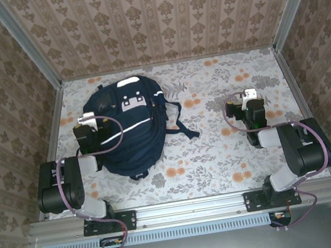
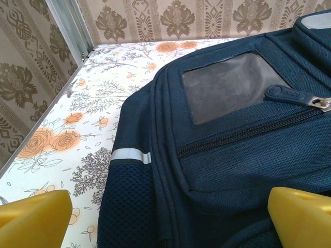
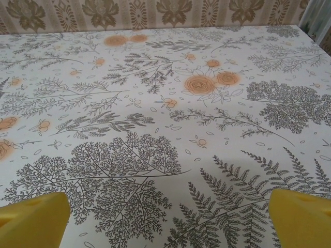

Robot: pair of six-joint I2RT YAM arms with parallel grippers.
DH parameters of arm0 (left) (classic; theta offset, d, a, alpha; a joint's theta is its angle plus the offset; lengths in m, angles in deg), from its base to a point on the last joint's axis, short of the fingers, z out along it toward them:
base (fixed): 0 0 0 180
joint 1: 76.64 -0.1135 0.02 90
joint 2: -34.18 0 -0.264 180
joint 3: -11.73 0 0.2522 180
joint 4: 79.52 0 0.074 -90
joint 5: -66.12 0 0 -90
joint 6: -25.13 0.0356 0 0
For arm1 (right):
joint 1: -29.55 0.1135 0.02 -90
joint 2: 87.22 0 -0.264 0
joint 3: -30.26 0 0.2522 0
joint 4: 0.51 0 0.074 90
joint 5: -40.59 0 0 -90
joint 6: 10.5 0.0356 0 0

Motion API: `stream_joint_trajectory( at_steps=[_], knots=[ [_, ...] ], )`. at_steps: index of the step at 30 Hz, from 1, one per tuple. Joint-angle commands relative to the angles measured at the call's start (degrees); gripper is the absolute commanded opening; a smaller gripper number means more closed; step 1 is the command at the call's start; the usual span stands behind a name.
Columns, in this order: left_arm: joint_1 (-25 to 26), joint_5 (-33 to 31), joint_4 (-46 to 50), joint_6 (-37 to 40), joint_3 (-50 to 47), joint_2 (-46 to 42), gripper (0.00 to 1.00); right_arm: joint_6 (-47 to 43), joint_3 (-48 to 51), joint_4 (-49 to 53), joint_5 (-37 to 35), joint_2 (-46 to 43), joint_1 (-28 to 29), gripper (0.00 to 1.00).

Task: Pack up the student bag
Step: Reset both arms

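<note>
One zipper pull (image 2: 287, 95), student bag (image 2: 243, 160), left-wrist close-up.

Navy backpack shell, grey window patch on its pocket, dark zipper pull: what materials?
Navy backpack shell: woven synthetic fabric, matte; weave texture visible. Grey window patch: probably plastic film; smooth, faint sheen. Dark zipper pull: likely moulded rubber; embossed lettering, rounded edges.
</note>
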Motion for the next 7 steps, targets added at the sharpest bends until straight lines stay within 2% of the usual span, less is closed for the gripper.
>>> stream_joint_trajectory(
  at_steps=[1,7],
  knots=[
    [0.8,1.9,0.0,1.6,-0.9,0.9,1.00,-0.6,0.0,-2.1,1.3,0.2,-0.2,0.99],
    [0.7,2.2,0.1,1.6,-0.9,0.9,1.00,-0.6,0.0,-2.1,1.3,0.2,-0.2,0.99]
  ],
)
